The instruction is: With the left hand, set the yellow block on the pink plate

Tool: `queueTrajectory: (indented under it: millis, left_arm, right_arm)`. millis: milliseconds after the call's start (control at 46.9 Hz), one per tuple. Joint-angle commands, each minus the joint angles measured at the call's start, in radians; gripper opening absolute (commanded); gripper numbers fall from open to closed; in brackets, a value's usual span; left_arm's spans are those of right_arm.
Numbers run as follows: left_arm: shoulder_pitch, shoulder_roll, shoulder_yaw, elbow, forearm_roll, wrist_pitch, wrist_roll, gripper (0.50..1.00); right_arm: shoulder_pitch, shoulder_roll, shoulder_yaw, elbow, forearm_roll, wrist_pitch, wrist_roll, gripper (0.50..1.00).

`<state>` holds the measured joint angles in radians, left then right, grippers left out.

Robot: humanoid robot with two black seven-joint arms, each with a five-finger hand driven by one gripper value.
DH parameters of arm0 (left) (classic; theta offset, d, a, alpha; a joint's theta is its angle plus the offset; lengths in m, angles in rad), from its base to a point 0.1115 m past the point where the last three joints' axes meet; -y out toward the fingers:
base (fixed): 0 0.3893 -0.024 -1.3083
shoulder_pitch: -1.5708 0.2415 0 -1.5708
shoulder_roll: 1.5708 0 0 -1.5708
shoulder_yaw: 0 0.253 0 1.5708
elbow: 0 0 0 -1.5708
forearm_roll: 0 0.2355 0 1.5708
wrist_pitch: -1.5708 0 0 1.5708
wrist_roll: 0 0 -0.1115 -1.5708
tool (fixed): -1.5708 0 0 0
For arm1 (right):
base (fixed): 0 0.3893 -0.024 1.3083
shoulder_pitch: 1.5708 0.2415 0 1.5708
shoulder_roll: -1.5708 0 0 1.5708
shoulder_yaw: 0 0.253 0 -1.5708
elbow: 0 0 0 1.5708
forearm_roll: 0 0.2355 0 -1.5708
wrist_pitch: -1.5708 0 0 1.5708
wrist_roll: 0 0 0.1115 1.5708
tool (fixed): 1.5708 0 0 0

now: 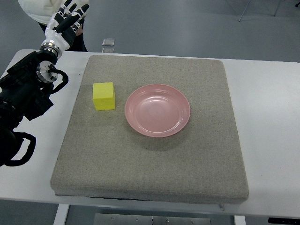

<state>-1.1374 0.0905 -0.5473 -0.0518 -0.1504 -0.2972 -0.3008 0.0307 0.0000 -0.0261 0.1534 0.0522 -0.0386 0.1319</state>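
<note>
Yellow cube block (103, 95), foam or plastic by the look, sits on the grey felt-like mat (150, 159), in the mat's left half toward its far edge. Just beside it to the right, not touching, is the round pink plastic plate (157, 110), shallow, nothing in it, roughly mid-mat. Mat lies on the white table (267, 117) and covers most of the middle.

Left hand (66, 21), white and black with jointed fingers, is up past the table's far left corner, well apart from the block. Fingers (70, 9) are spread and extended, palm open, nothing held, touching nothing. Its black arm (23, 98) comes in along the table's left edge, cable loops visible at the near part.

Behind the hand, at the top left edge, a bit of a person in white clothing (35, 9). Small grey object (108, 42) lies on the floor beyond the table's far edge.
</note>
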Motion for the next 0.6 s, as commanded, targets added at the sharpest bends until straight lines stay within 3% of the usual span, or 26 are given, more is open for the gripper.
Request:
queueTrajectory:
  millis: [0, 576]
  left_arm:
    - [0.007, 0.0, 0.001, 0.0, 0.002, 0.0, -0.003, 0.992]
    - [0.019, -0.002, -0.011, -0.005, -0.008, -0.013, -0.008, 0.992]
  right_arm:
    - [0.0, 0.0, 0.0, 0.0, 0.0, 0.0, 0.0, 0.924]
    - [0.0, 0.0, 0.0, 0.0, 0.0, 0.0, 0.0, 0.924]
